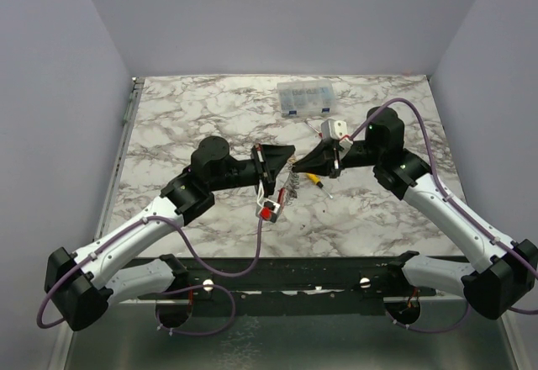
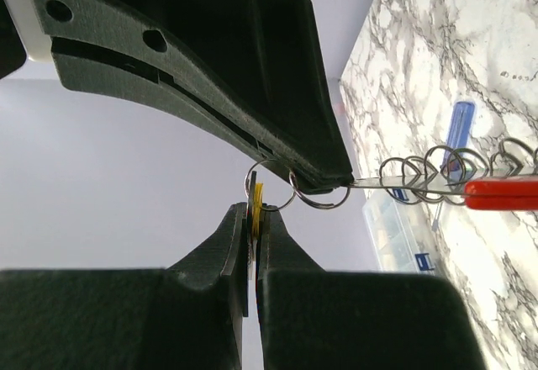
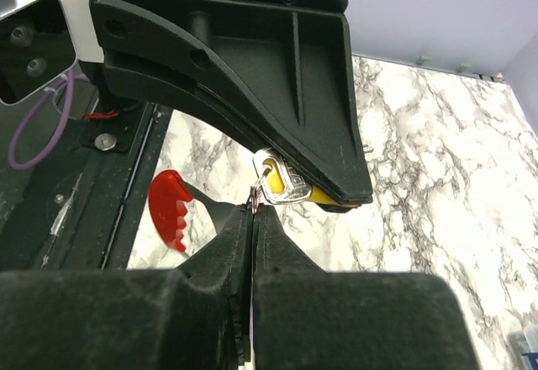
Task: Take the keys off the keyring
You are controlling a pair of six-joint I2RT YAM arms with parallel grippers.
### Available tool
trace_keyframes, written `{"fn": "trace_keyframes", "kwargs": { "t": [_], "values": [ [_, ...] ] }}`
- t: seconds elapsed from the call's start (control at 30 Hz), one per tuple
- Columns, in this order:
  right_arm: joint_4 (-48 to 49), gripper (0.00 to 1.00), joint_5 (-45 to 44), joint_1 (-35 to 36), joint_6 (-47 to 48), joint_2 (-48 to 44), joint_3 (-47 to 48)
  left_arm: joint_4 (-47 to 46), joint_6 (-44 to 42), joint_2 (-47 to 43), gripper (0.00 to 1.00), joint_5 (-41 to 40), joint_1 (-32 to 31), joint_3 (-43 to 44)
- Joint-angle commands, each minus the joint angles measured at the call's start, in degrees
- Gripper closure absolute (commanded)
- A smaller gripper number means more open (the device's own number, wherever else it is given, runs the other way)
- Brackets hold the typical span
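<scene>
Keyring point(image 2: 322, 207): thin wire ring, held clear of the marble table point(image 1: 185, 109) between two facing grippers, near the table's middle.

We record the left gripper point(image 2: 255, 215) with its fingers pressed together on a yellow-headed key point(image 2: 257, 195), which lies flat between the pads. The right gripper point(image 3: 252, 212) also has its fingers together, nipping the ring wire at their tips. From the ring a chain of wire loops point(image 2: 420, 172) runs to the red handle point(image 2: 504, 193), which in the overhead view hangs toward the near edge below the left gripper.

Relation of note: the ring lies directly between the two sets of fingertips. Both arms touch the assembly, so neither is nearer. We judge that the key must travel along the wire, away from the right fingertips, and that the arms' shared line is the pulling axis. We cannot make out any other keys.
</scene>
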State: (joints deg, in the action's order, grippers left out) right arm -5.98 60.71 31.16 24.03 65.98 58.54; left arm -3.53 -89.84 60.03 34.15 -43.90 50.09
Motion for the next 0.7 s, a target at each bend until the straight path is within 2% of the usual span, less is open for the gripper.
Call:
{"fn": "trace_keyframes", "kwargs": {
  "t": [0.0, 0.17, 0.37, 0.67],
  "values": [
    [-1.7, 0.99, -2.5, 0.4, -0.5, -1.0, 0.7, -1.5, 2.5, -3.4, 1.00, -3.2, 0.3, -1.3],
    [-1.6, 0.99, -2.4, 0.2, -1.1, -1.4, 0.7, -0.9, 4.1, -5.3, 1.00, -6.0, 0.5, -3.0],
    [2.9, 0.99, -1.1, 0.0, -5.4, -1.3, 1.2, 0.3, 2.2, -6.8, 1.00, -7.1, 0.5, -6.6],
    [3.9, 0.99, 1.1, -0.1, -7.0, -0.6, 2.7, -1.0, -0.1, -5.6, 1.00, -7.6, 0.4, -9.1]
  ]
}}
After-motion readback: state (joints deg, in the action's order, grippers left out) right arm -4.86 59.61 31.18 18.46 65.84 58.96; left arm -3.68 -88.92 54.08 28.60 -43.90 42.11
